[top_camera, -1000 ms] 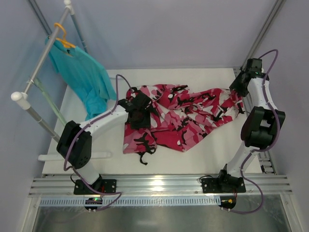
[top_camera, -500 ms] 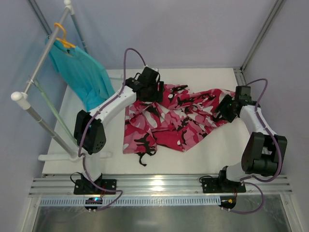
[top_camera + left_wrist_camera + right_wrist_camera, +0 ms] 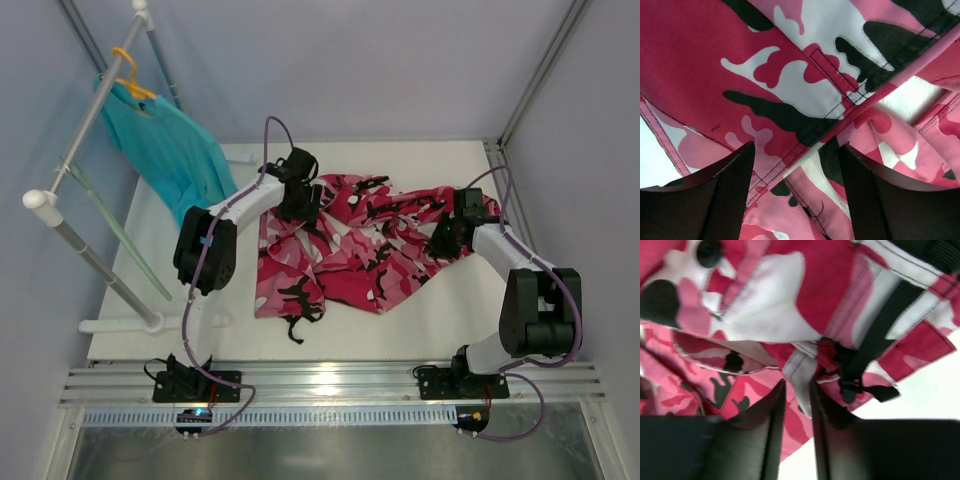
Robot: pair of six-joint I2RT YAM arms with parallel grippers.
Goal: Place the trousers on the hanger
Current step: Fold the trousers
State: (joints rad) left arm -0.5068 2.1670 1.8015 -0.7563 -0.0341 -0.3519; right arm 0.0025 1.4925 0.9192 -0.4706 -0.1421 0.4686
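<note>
One trousers (image 3: 370, 250); one mint hanger (image 3: 120, 231); one orange hanger (image 3: 128, 75); one shirt (image 3: 175, 160).

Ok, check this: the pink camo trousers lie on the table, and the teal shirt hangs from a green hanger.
Not green: the top external view shows the teal shirt hanging from an orange hanger. The trousers do lie on the table.

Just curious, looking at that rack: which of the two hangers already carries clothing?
The orange hanger, near the white tube rack's far end: a plain teal garment hangs on it. The thin pale mint-green hanger is bare.
</note>
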